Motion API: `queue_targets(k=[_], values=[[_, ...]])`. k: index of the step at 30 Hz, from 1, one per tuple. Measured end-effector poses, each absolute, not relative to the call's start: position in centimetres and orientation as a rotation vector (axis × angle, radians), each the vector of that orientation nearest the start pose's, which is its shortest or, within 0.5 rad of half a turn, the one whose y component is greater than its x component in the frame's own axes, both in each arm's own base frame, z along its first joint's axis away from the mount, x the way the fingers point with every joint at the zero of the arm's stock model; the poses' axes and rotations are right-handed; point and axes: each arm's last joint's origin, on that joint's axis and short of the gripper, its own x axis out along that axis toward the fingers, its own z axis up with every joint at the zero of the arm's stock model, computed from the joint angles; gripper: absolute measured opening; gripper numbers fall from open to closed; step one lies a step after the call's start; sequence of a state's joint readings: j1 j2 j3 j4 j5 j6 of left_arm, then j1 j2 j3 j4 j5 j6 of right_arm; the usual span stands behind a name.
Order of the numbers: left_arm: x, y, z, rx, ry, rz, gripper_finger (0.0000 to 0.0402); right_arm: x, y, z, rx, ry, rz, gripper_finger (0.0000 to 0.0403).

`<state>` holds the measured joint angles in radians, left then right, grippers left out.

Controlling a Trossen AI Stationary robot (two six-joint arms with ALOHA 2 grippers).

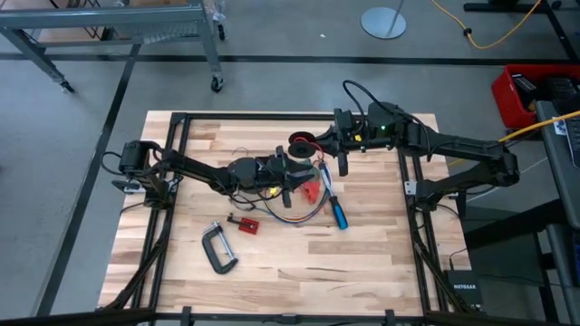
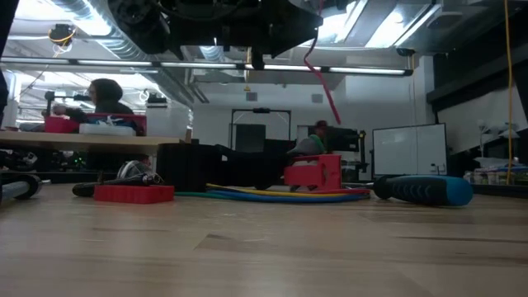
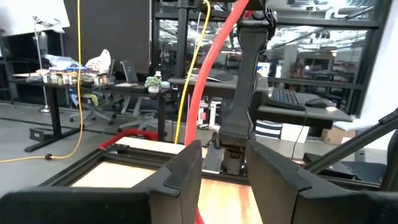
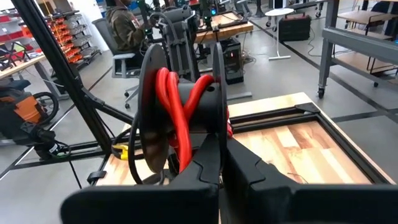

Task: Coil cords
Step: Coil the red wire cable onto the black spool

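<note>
Over the middle of the counter, seen from above: left arm reaching from the 9 o'clock edge toward centre, held high, its left tool raised above the surface, fingers apart with a red cord running up between them; whether they press on it cannot be told. Right arm entering from the 3 o'clock side, bent back toward the 12 o'clock edge, its right tool pointing down toward 6 o'clock, fingers together, holding up the black spool. Black spool directly ahead of the right tool in its wrist view, wound with several turns of the red cord; the same spool sits at the 12 o'clock side of centre in the overhead view. Multicoloured cord, blue, yellow and green strands showing, lying in flat loops on the counter just below the left tool, at centre. Red block standing among those loops. Blue-handled screwdriver lying just to the 3 o'clock side of the loops. Flat red piece toward 7 o'clock of centre. Black C-clamp beyond it, further toward 7 o'clock, apart from the rest.
</note>
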<state>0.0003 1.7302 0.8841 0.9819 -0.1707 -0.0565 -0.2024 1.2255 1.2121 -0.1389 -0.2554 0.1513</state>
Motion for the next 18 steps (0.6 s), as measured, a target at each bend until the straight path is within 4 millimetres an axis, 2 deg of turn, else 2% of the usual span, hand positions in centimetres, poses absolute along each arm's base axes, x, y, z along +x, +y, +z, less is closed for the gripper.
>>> queue_targets(k=[18], values=[[36.46, 0.37, 23.37, -0.068, -0.142, 0.163, 0.0118, 26.65, -4.62, 39.15, 0.195, 0.182, 0.077, 0.0005]])
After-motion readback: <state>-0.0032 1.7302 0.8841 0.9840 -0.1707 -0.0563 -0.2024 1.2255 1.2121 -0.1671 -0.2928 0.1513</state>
